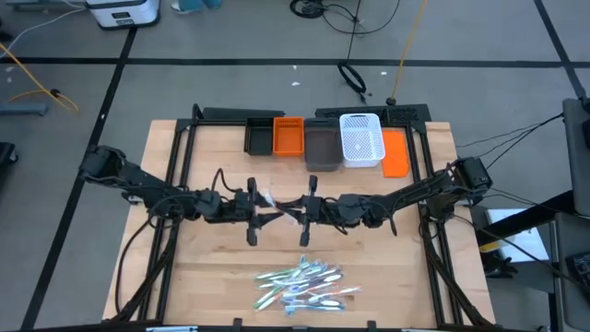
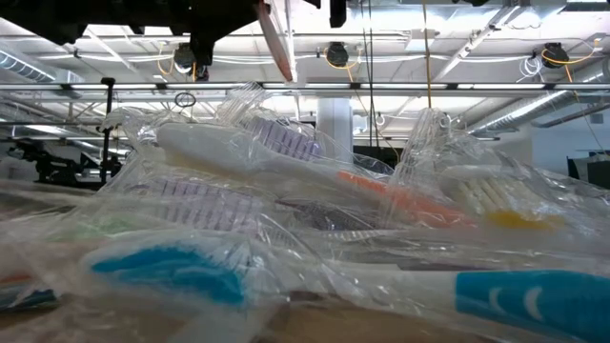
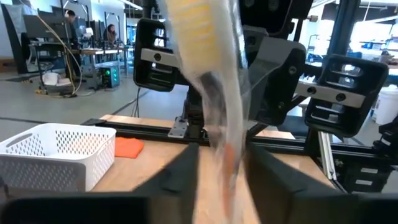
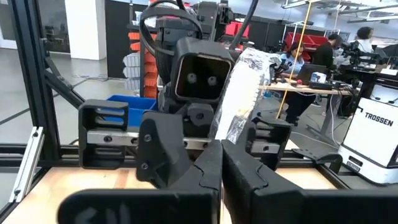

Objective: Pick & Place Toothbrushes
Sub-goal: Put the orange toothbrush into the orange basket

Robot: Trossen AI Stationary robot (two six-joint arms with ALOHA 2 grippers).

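High view shows both dark arms reaching inward over the middle of the wooden table [image 1: 212,267], their wrists nearly meeting above the bare boards. Between them hangs a wrapped toothbrush [image 1: 267,199] in clear plastic. The left gripper [image 1: 261,210] faces the right gripper [image 1: 297,210] just beside it. From the left wrist view, the wrapped toothbrush [image 3: 214,93] stands upright between the two dark fingers [image 3: 180,174], its yellow-and-white head up and the crinkled wrapper trailing down into the gap; the fingers sit close on either side of it and are still closing on the wrapper. The right wrist view shows the right arm's own fingers [image 4: 205,171] pressed together on the wrapper of the shiny packet, which is tilted upward toward the other arm's gripper. Near the front edge of the table lies the pile of toothbrushes [image 1: 302,284], a loose heap of white, light blue and green sticks in wrappers, well apart from both grippers. The low view looks straight into that pile [image 2: 305,229]: white, blue and orange-accented handles lie crossed under crumpled film, and a pinkish-white strip [image 2: 278,38] hangs from above. Along the far side of the table stand the bins: an orange bin [image 1: 288,135], a dark bin [image 1: 322,148], a white mesh basket [image 1: 361,138] and an orange tray [image 1: 395,152], side by side. The white basket [image 3: 56,152] also shows in the left wrist view.
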